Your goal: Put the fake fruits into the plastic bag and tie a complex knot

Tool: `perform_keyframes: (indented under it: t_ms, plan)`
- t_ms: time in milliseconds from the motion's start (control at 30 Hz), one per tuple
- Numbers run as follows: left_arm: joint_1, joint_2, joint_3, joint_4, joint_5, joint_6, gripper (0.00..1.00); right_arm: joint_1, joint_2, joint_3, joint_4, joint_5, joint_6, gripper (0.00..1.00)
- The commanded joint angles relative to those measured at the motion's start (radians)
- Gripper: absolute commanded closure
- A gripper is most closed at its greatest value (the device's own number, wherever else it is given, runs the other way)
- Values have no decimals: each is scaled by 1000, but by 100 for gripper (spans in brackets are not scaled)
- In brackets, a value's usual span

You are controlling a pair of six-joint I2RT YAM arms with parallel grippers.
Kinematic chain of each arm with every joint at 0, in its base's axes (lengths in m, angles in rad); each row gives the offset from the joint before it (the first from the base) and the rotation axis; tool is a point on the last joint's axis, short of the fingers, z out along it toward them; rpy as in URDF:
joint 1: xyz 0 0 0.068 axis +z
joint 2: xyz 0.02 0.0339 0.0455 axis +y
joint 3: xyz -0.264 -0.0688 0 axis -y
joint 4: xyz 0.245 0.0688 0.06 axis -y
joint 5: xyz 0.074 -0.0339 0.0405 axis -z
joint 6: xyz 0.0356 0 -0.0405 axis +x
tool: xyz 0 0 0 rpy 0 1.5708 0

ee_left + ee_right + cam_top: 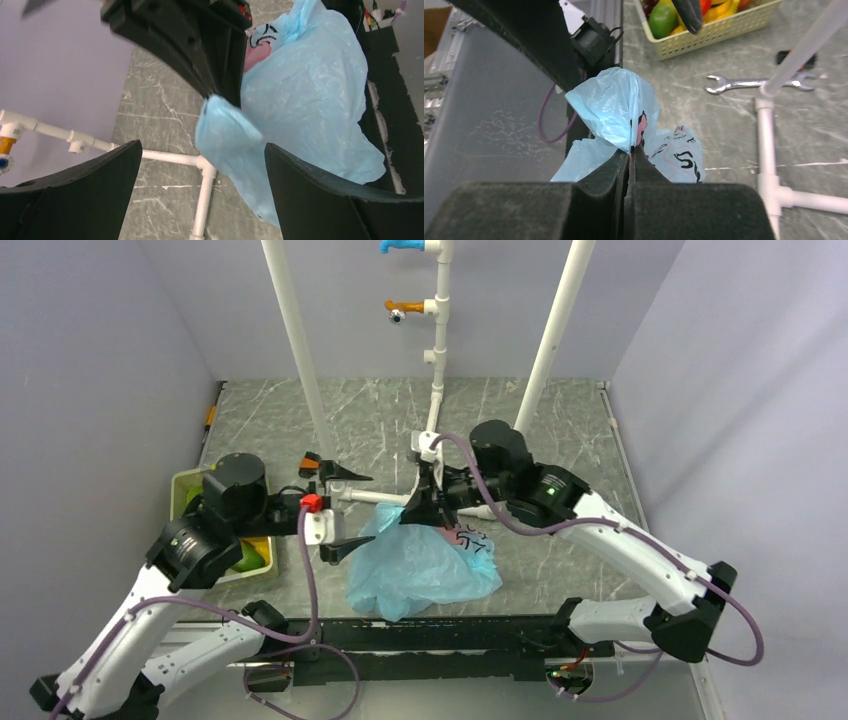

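Observation:
The light-blue plastic bag (pixel 425 565) hangs from my right gripper over the table's front middle; it also shows in the left wrist view (pixel 310 95) and the right wrist view (pixel 614 107). My right gripper (pixel 418 512) is shut on the bag's upper edge (pixel 631 148) and holds it high above the table. My left gripper (pixel 343 512) is open and empty, just left of the bag's raised edge (pixel 227 130). The fake fruits (pixel 674 12) lie in a yellow basket (pixel 250 565) at the left. No knot shows.
A white pipe frame (pixel 300 350) stands behind the bag, with a floor pipe (pixel 205 200) under my left gripper. A wrench (pixel 749 82) lies on the table near the basket (pixel 719 30). A black rail (pixel 430 635) runs along the front edge.

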Motion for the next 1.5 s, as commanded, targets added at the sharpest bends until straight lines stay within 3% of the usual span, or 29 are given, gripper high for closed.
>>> perform_keyframes:
  t_ms: [0, 67, 100, 133, 233, 300, 333, 467, 533, 600, 733, 1067, 1267, 1467]
  plan:
    - [-115, 45, 20, 47, -158, 84, 1, -4, 46, 51, 51, -133, 38, 100]
    - [-160, 60, 17, 19, -188, 121, 3, -3, 58, 55, 53, -156, 33, 100]
    - [-171, 66, 15, 8, -205, 126, 10, -5, 62, 58, 53, -165, 35, 100]
    - [-173, 71, 15, -4, -208, 127, 21, -5, 60, 60, 42, -174, 24, 100]
    - [-172, 75, 9, -29, -238, 97, 68, -7, 45, 60, 4, -186, -14, 100]
    - [-170, 67, -3, -42, -261, 78, 87, -14, 23, 57, -33, -170, -36, 99]
    - [-164, 60, -6, -46, -270, 55, 98, -24, 12, 55, -56, -163, -44, 90]
    - [-2, 31, -43, -20, -135, -124, 100, -72, -25, 98, -284, -75, -154, 29]
    - [119, 37, -60, -8, -42, -230, 100, -81, -61, 102, -388, 18, -222, 11]
    - [195, 48, -70, 6, 26, -308, 100, -81, -110, 80, -439, 91, -250, 4]
    - [226, 44, -95, 69, 75, -365, 100, -80, -171, 26, -445, 181, -237, 3]
    - [237, 38, -94, 44, 114, -311, 100, -88, -185, -66, -343, 428, -238, 26]
    - [237, 22, -108, 34, 134, -270, 100, -125, -203, -73, -320, 415, -187, 38]
    - [237, 14, -119, 43, 147, -253, 100, -153, -192, -119, -281, 352, -180, 39]
